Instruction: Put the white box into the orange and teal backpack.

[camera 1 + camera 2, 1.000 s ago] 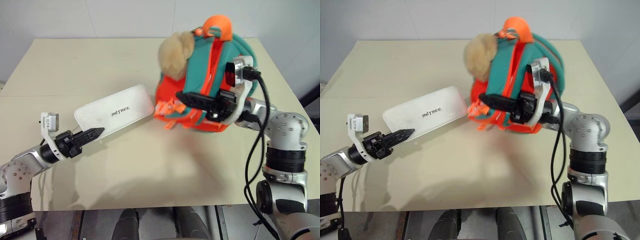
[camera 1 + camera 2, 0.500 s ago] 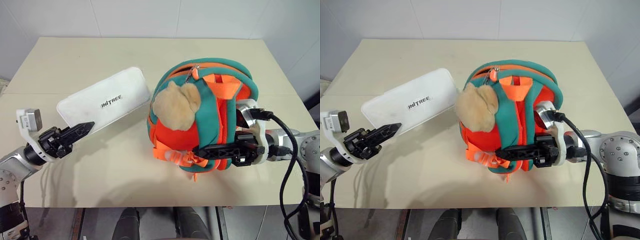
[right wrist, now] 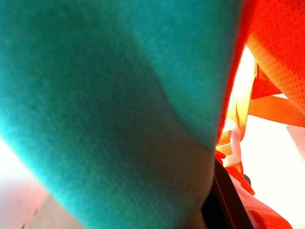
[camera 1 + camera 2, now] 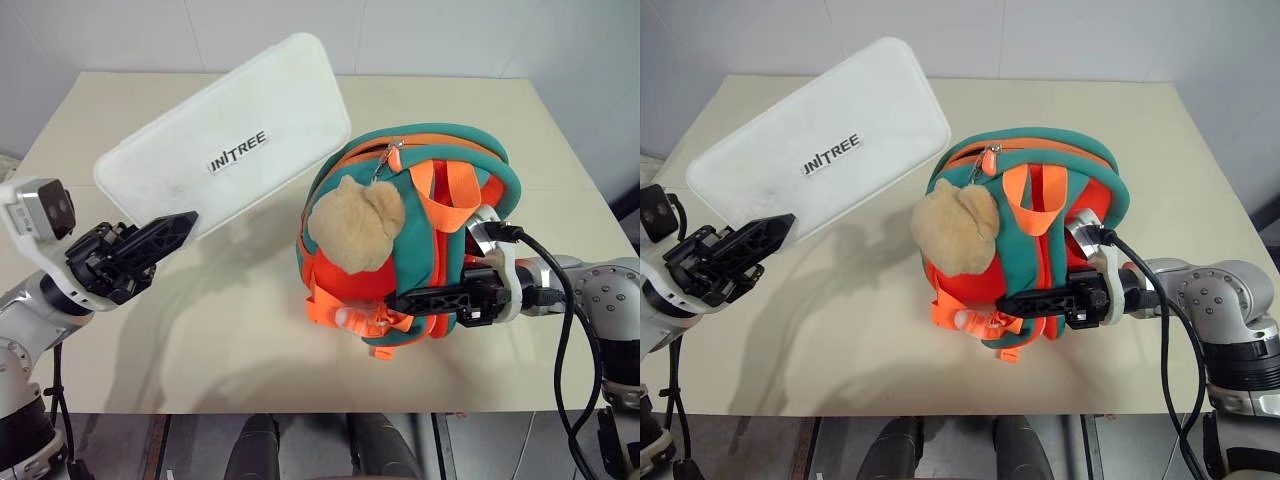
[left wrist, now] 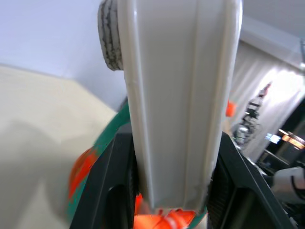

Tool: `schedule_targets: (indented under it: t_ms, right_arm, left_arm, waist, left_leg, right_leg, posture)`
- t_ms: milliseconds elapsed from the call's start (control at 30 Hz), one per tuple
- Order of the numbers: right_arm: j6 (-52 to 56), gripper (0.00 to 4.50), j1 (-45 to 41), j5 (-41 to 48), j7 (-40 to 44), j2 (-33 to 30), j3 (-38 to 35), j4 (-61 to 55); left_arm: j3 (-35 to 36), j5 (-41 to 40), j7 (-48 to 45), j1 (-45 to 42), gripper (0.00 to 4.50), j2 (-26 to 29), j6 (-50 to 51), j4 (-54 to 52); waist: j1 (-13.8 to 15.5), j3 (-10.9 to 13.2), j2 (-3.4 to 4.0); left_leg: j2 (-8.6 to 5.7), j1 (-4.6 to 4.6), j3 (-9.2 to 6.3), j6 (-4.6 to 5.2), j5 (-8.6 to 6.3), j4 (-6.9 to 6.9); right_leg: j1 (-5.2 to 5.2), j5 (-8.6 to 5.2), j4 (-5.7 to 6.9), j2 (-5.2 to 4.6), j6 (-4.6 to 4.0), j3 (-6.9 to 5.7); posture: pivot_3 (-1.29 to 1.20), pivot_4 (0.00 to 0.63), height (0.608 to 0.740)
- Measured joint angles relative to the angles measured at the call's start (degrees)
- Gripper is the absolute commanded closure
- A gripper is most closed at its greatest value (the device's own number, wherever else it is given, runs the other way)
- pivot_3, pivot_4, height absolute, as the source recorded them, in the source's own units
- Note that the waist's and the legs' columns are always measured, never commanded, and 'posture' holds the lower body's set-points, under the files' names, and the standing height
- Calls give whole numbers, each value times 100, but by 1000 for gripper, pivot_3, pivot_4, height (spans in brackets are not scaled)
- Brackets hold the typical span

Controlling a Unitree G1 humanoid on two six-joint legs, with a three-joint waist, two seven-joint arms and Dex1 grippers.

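Our left tool grips the flat white plastic box, raised left of the rounded orange and teal fabric backpack on the table. Our right tool, closed, pinches its strap. Insertion remains.

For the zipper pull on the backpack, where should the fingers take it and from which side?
Take the small metal zipper pull by its dangling tab, coming from above. It hangs free at the crown of the orange and teal backpack, just above the tan plush toy, so the top looks like the clearest approach. The zipper looks open.
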Motion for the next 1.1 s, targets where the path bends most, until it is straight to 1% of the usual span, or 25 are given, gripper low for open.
schedule_targets:
  t_ms: [100, 167, 333, 567, 767, 867, 967, 1100]
  right_arm:
    - [-32, 4358, -24, -59, -3, 96, 0, 6]
    - [-32, 4358, -24, -78, -22, 143, 0, 4]
    - [-34, 4358, 84, -27, -193, 221, -72, -167]
    - [-35, 4358, 292, 108, -448, 259, -272, -365]
    - [-34, 4358, 332, 191, -622, 360, -291, -390]
    - [-35, 4358, 335, 225, -692, 388, -291, -394]
    - [-40, 4358, 346, 241, -755, 432, -291, -416]
    - [-40, 4358, 374, 292, -828, 491, -291, -465]
  left_arm:
    - [-289, 25, -54, -37, 3048, 135, 0, 51]
    - [-456, 156, -256, -126, 3048, 275, -37, 229]
    - [-1062, 1059, -986, -399, 3048, 485, -632, 715]
    - [-1494, 2078, -1764, -855, 3048, 812, -1352, 1494]
    - [-1832, 2693, -2502, -1168, 3048, 1199, -1638, 2074]
    - [-1868, 2752, -2616, -1323, 3048, 1210, -1677, 2233]
    - [-1747, 2640, -2515, -1400, 3048, 1079, -1577, 2233]
    - [-1598, 2403, -2419, -1205, 3048, 1016, -1298, 1874]
  waist:
    - [-3, 0, 0]
    - [1, 0, 0]
    - [13, 0, 0]
    - [18, 0, 0]
    - [5, 0, 0]
    - [6, 0, 0]
    - [5, 0, 0]
    - [-20, 0, 0]
  left_leg:
    - [0, 0, 0, 0, 0, 6]
    - [0, 0, 0, 0, 0, 7]
    - [-1, 0, 0, 0, 0, 4]
    - [-1, -1, 0, 0, 0, 3]
    - [-1, -1, 0, 0, 0, -3]
    - [0, -1, -1, 0, 0, -5]
    - [0, -2, -1, 0, 0, -5]
    - [2, -2, -1, 1, 0, -8]
  right_leg:
    - [0, 2, 3, 3, 0, 0]
    - [0, 2, 4, 4, 0, 0]
    - [1, 2, 0, 4, -1, 0]
    - [1, 2, 0, 4, -1, 0]
    - [-1, 2, 0, 4, -1, 0]
    - [-2, 2, 1, 4, -1, 0]
    - [-2, 1, 1, 2, 0, 0]
    - [-4, 1, 4, 3, 0, 0]
  posture:
    - [0, 150, 740]
    - [0, 150, 740]
    - [0, 150, 740]
    - [0, 150, 740]
    - [0, 150, 740]
    - [0, 150, 740]
    - [0, 150, 740]
    - [0, 150, 740]
